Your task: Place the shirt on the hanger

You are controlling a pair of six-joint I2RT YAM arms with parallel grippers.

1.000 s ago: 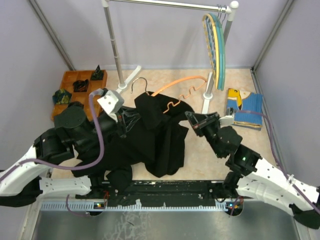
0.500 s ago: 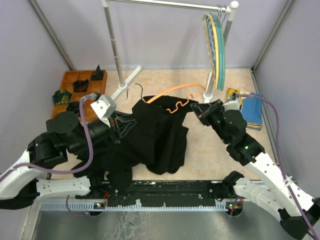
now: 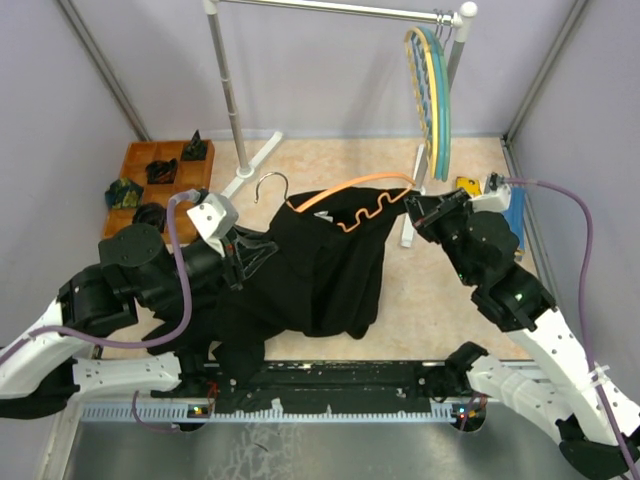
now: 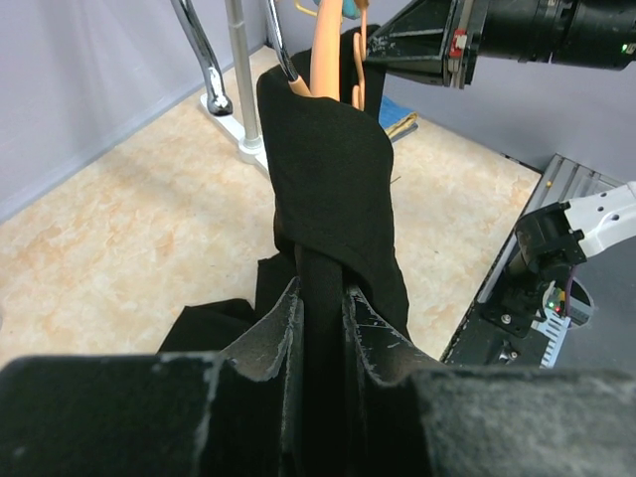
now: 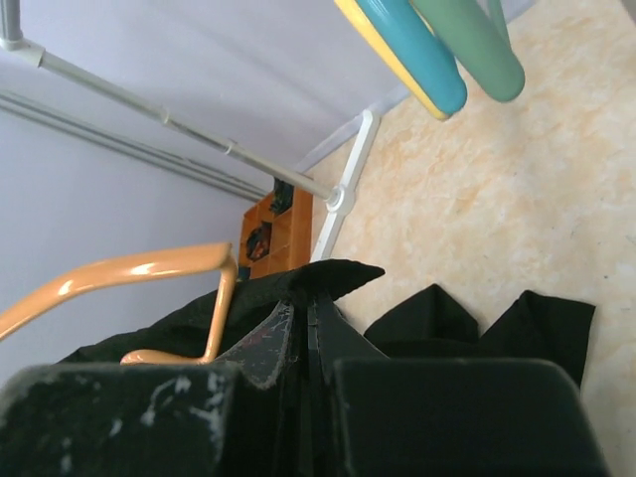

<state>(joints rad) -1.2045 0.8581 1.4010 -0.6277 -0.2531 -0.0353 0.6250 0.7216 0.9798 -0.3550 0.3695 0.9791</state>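
Note:
The black shirt (image 3: 320,270) hangs stretched between my two grippers above the table, and its lower part pools on the table. The orange hanger (image 3: 355,185) lies along its top edge with its wavy arm against the cloth. Its metal hook (image 3: 268,180) sticks out at the left. My left gripper (image 3: 255,255) is shut on a band of shirt fabric (image 4: 320,288) below the hanger (image 4: 328,60). At the hanger's right end my right gripper (image 3: 412,208) is shut on a shirt edge (image 5: 328,283), beside the orange arm (image 5: 129,270).
A clothes rack (image 3: 225,90) stands at the back, with teal and yellow hangers (image 3: 432,100) on its right end. An orange tray (image 3: 150,158) of dark items sits at the back left. A blue-and-yellow garment (image 3: 512,205) lies behind my right arm.
My right gripper has moved back and to the right with the shirt edge, stretching the cloth along the hanger. The hanger has barely shifted. My left gripper has barely moved.

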